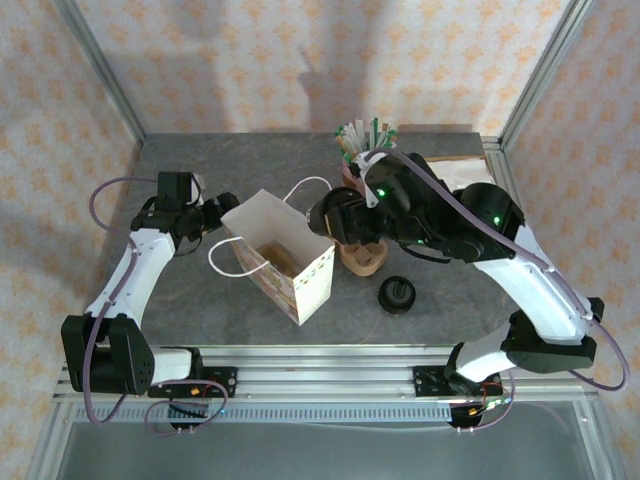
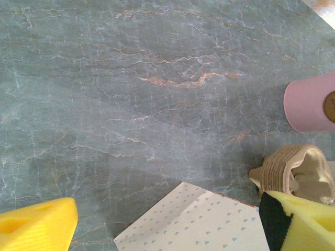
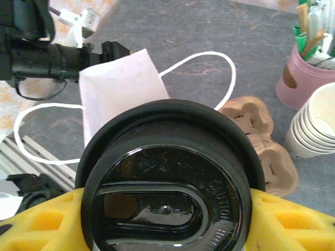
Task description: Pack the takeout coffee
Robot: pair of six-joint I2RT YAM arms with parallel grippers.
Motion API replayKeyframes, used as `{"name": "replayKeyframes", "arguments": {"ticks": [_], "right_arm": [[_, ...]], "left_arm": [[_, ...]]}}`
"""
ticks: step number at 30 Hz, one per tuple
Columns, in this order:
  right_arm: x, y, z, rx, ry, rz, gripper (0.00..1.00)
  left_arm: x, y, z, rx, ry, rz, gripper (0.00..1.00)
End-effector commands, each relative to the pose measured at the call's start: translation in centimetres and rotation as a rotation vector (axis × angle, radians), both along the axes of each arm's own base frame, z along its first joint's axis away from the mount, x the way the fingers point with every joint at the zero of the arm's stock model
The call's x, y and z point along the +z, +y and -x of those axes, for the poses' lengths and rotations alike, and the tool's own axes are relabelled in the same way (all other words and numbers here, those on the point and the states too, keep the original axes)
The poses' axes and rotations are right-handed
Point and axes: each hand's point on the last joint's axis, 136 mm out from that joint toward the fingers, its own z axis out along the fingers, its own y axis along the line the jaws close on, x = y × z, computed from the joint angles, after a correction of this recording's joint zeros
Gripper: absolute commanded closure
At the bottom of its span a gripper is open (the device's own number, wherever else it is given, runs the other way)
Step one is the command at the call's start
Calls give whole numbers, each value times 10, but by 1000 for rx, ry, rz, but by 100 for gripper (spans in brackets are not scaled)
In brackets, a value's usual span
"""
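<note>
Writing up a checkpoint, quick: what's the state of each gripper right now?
Left gripper: open.
Right gripper: closed on the takeout coffee.

I read "CAUTION HOT" raised along the rim of the black lid [image 3: 167, 204]. The brown label [image 3: 289, 79] on the pink cup [image 3: 298, 91] is too blurred for me.

**Takeout coffee [image 3: 167, 178] held in the right pincer [image 3: 167, 235], grey surface [image 3: 209, 26] behind.**
Yellow fingers [image 3: 293, 219] flank the cup's black dome lid on both sides, touching it. Beyond stands a white paper bag [image 3: 120, 89] with white cord handles. To its right sit a brown pulp cup carrier [image 3: 261, 136], a stack of cream paper cups [image 3: 314, 125] and a pink holder [image 3: 298, 78] of stirrers.
</note>
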Motion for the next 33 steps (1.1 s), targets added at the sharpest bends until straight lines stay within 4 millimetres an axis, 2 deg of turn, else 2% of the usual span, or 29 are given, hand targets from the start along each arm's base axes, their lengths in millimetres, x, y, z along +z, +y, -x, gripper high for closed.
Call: {"name": "replayKeyframes", "arguments": {"ticks": [1, 6, 13, 22, 33], "right_arm": [[6, 10, 8, 69, 9, -11, 39], [4, 32, 6, 126, 32, -16, 39], [-18, 54, -3, 154, 74, 69, 39], [-56, 69, -21, 134, 130, 234, 38], [-94, 84, -24, 162, 208, 339, 39]], "left_arm": [[7, 3, 5, -1, -17, -21, 9], [7, 4, 5, 2, -17, -20, 9], [7, 4, 5, 0, -17, -21, 9], [7, 3, 5, -1, -17, -20, 9], [7, 3, 4, 1, -16, -19, 9]]}}
